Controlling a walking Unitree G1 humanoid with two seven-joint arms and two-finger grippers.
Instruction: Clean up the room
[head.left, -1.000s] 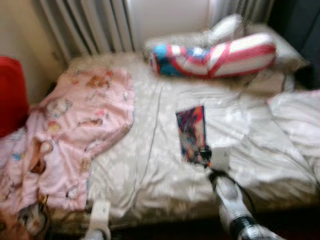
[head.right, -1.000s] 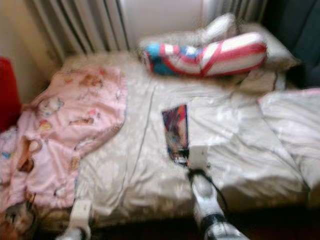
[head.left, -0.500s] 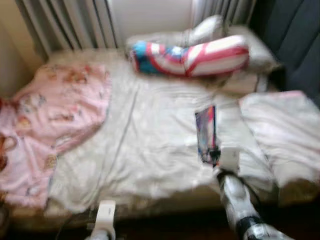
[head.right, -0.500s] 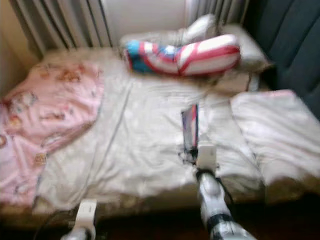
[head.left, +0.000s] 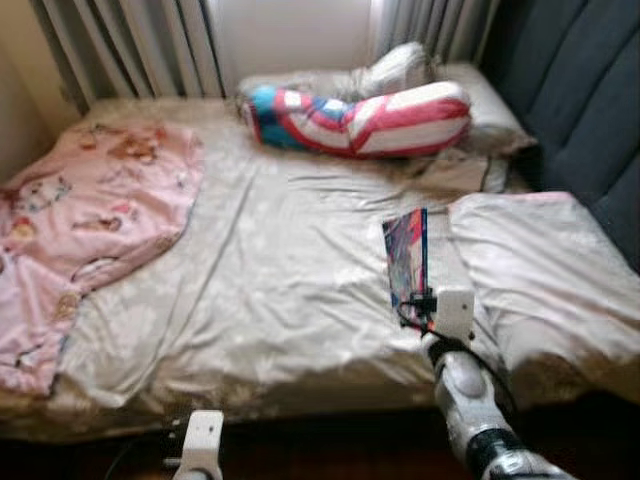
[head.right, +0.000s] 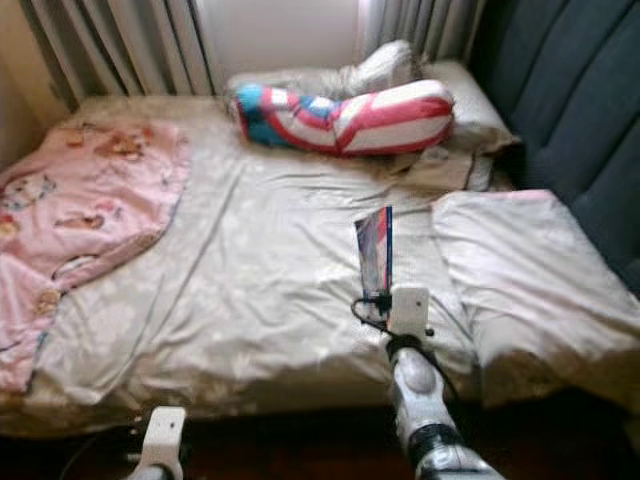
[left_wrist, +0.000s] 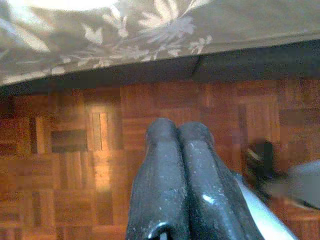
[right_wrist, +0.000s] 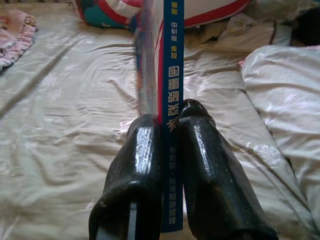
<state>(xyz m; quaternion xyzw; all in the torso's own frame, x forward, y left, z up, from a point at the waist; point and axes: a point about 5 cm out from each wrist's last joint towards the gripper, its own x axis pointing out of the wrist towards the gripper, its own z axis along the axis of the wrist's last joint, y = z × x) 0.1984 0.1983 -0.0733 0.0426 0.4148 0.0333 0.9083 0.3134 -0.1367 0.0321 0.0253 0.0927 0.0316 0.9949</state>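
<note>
The right gripper (right_wrist: 167, 150) is clamping a thin book (head.left: 407, 262) by its lower edge, holding it on edge above the near right part of the bed (head.left: 280, 300), so its long axis is running upward from the fingers, short of the striped bolster pillow (head.left: 360, 118) at the far side. The left gripper (left_wrist: 177, 137) is hanging low with its fingers pressed together on nothing, pointing at the wooden floor (left_wrist: 75, 160) just off the bed's front edge. Since the right arm is carrying the book, any set-down is likely falling to it, and the book's upright, spine-toward-the-gripper pose is what that placing turns on.
</note>
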